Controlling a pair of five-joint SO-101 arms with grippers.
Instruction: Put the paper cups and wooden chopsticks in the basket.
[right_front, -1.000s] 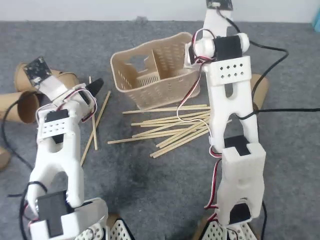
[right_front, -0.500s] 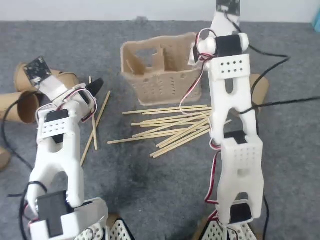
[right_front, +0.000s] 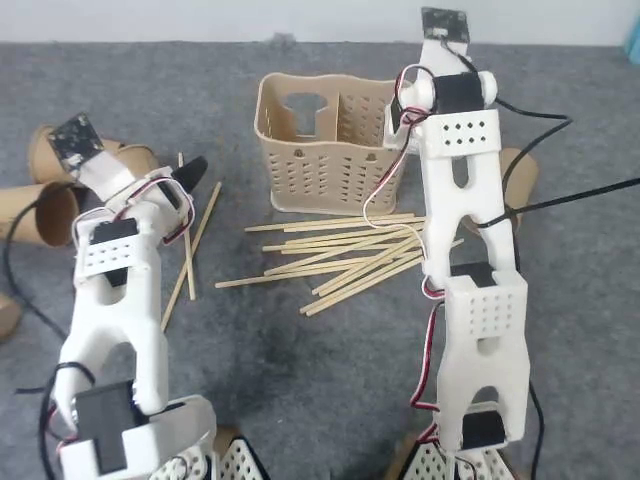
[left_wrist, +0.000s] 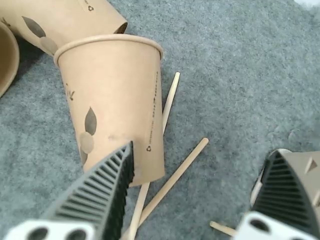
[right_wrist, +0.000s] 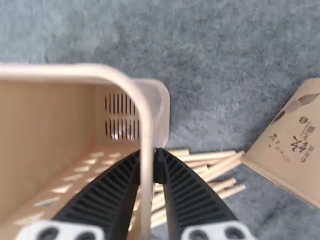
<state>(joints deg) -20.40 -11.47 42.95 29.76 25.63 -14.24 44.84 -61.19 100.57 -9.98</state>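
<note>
The beige slotted basket (right_front: 325, 145) is still moving at the back of the grey mat. My right gripper (right_front: 397, 108) is shut on its right rim; in the right wrist view the black fingers (right_wrist: 120, 182) pinch the basket wall (right_wrist: 147, 125). A pile of wooden chopsticks (right_front: 345, 255) lies in front of the basket. My left gripper (right_front: 182, 185) is open, low over the mat beside a paper cup (left_wrist: 115, 105) lying on its side, with chopsticks (left_wrist: 170, 180) between its fingers. More paper cups (right_front: 55, 190) lie at the far left.
Another paper cup (right_front: 520, 175) lies right of the right arm, also seen as a brown cup (right_wrist: 292, 142) near the basket. Loose chopsticks (right_front: 195, 240) lie by the left arm. Bare mat stretches across the front middle.
The basket, tipped over towards the camera a second ago, is being swung upright by the right gripper holding its rim. The left arm has kept still.
</note>
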